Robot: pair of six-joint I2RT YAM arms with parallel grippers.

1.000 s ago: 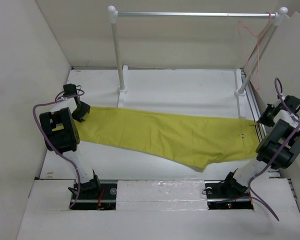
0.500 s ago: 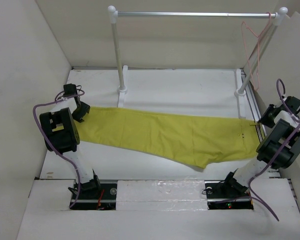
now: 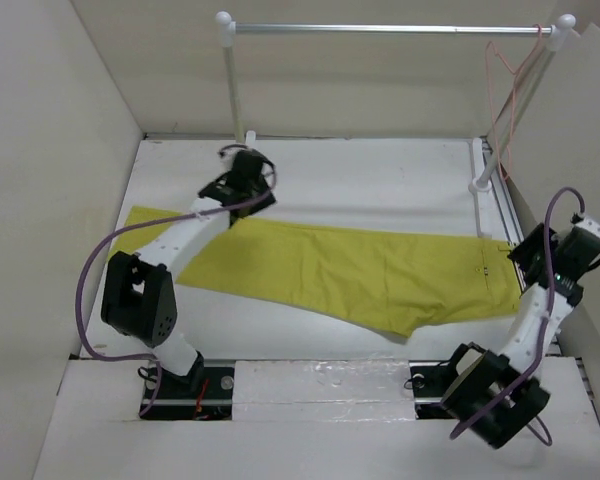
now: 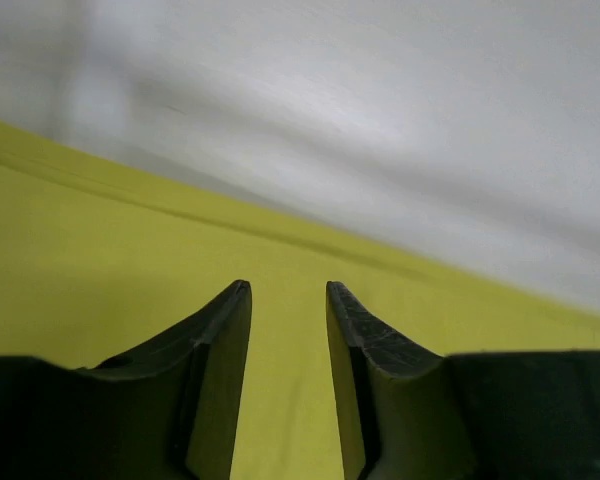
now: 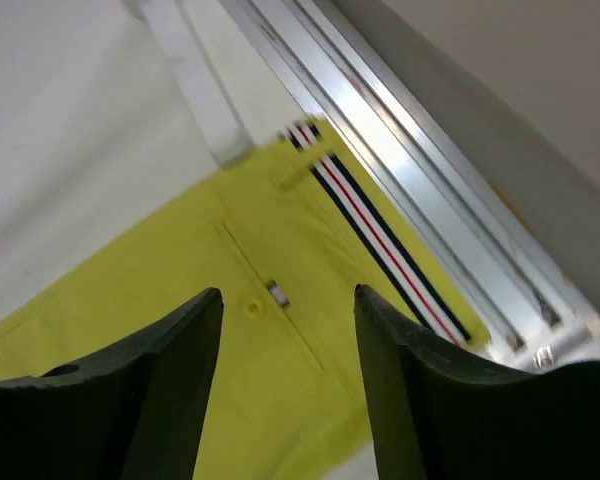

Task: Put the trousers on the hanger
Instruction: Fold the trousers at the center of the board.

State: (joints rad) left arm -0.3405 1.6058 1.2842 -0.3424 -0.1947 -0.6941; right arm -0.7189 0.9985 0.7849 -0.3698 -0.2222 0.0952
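Note:
The yellow trousers lie flat across the table, legs to the left and waistband to the right. My left gripper reaches over their far edge near the left post. In the left wrist view its fingers stand a narrow gap apart with only yellow cloth below. My right gripper hovers above the waistband end, open. The right wrist view shows the gripper over the trousers and their striped trim, with nothing between the fingers. The pink hanger hangs from the rail at the far right.
A stand with white posts and a silver rail spans the back of the table. An aluminium track runs along the right edge, close to the waistband; it also shows in the right wrist view. Beige walls close in on both sides.
My left arm swung from the trouser legs' left end toward the far middle, and its jaws narrowed. My right gripper opened from shut and its arm shifted nearer. The trousers stayed put.

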